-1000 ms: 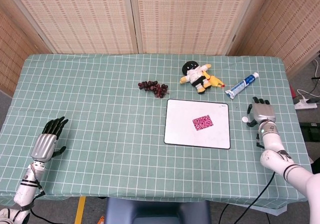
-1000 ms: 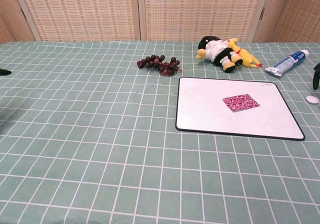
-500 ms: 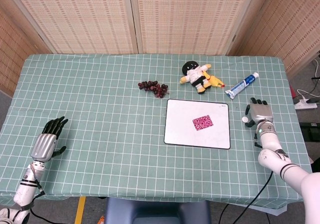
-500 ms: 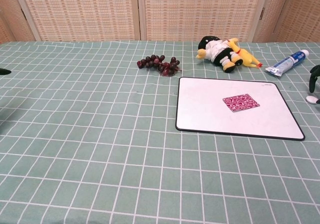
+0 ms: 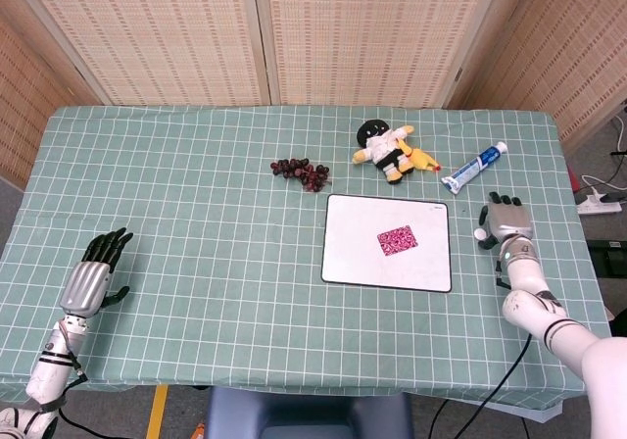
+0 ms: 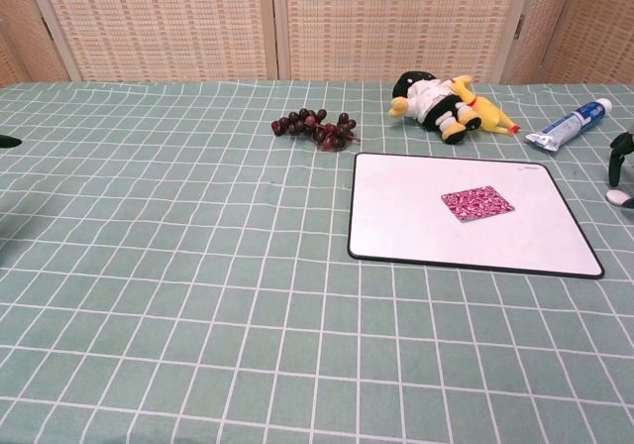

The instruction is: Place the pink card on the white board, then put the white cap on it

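Note:
The pink patterned card (image 5: 397, 239) (image 6: 477, 203) lies flat on the white board (image 5: 358, 253) (image 6: 406, 221), right of the board's middle. The small white cap (image 5: 479, 232) (image 6: 619, 197) sits on the tablecloth just past the board's right edge. My right hand (image 5: 507, 219) is low over the cloth right beside the cap, its dark thumb next to it and its fingers apart. In the chest view only a dark fingertip (image 6: 616, 157) shows above the cap at the frame edge. I cannot tell whether it touches the cap. My left hand (image 5: 93, 276) rests open at the table's front left.
A toothpaste tube (image 5: 473, 168) (image 6: 569, 125) lies behind the right hand. A plush doll with a yellow toy (image 5: 392, 150) (image 6: 443, 102) and a bunch of dark grapes (image 5: 302, 171) (image 6: 317, 127) lie behind the board. The green checked cloth (image 5: 216, 263) covers the table.
My right hand has crept a little left and forward, closing on the white cap; its fingers show further into the chest view. Card, board and left hand are unmoved.

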### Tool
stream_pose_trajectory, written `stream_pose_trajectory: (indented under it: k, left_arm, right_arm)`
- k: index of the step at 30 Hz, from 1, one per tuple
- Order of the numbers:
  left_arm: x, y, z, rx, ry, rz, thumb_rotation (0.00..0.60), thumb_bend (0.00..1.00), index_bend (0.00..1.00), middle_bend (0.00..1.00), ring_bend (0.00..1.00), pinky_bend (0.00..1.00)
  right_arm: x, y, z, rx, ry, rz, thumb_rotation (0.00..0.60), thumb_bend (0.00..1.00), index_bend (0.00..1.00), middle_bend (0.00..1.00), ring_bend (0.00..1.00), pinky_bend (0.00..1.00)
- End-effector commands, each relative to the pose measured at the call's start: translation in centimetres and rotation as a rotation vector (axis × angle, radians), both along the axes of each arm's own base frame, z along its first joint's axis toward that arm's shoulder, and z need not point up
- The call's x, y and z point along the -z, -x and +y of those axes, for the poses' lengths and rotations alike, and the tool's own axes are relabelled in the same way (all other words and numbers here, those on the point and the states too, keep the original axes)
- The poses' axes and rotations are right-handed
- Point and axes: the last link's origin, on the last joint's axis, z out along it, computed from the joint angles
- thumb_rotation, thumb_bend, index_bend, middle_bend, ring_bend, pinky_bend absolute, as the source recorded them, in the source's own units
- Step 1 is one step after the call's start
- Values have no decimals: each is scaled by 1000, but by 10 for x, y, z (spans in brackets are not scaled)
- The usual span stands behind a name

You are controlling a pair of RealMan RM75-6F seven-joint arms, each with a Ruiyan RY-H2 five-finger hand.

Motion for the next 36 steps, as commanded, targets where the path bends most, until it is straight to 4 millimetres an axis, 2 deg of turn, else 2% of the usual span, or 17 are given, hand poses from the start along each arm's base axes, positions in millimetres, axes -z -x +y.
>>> stream_pose_trajectory:
  k: [1,23,36]
  left_arm:
    - [0,0,0,0,0,0,600,191,0,0,0,0]
    - [-1,2,0,-14,-5,-9,600,191,0,0,0,0]
    - [-2,2,0,-15,-2,-15,600,193,0,0,0,0]
  right_arm:
    - [1,0,0,0,-4,0,600,258,432,0,0,0]
    - [3,1,-3,5,-9,10,600,275,457,0,0,0]
    - [6,-1,-4,2,-7,2,600,304,509,0,0,0]
